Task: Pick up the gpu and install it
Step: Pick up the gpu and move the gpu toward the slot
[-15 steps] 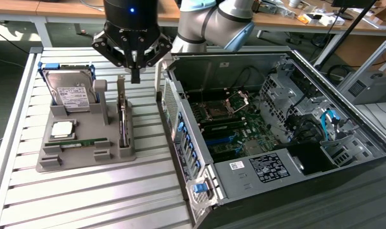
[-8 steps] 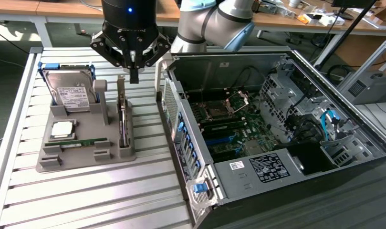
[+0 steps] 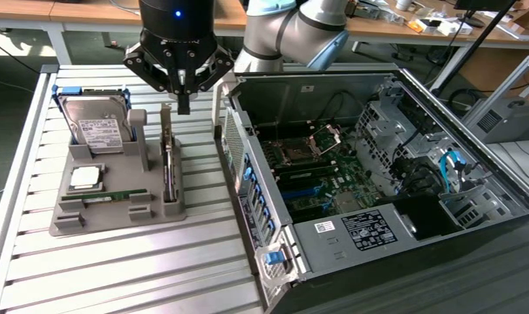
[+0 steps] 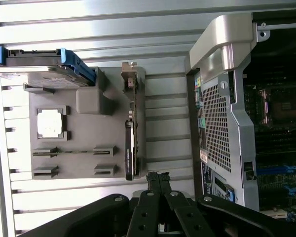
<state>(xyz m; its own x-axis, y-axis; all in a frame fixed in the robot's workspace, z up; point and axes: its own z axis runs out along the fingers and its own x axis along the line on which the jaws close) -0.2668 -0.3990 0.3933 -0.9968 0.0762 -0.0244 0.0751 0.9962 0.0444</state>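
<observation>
The gpu (image 3: 168, 157) stands on edge in a slot along the right side of the grey holder tray (image 3: 116, 216), its silver bracket end toward the back. In the wrist view the gpu (image 4: 130, 133) is a thin dark card seen edge-on. My gripper (image 3: 184, 103) hangs shut above the card's bracket end, a little toward the computer case, holding nothing. Its closed fingertips (image 4: 158, 178) sit just off the card's dark end in the wrist view. The open computer case (image 3: 360, 170) lies to the exterior view's right, motherboard exposed.
On the same tray stand a silver hard drive (image 3: 94, 121) in a blue bracket, a CPU chip (image 3: 85, 176) and a narrow green memory stick (image 3: 116, 195). The case's side wall (image 3: 238, 163) rises close beside the tray. The slatted metal table (image 3: 116, 275) extends in front.
</observation>
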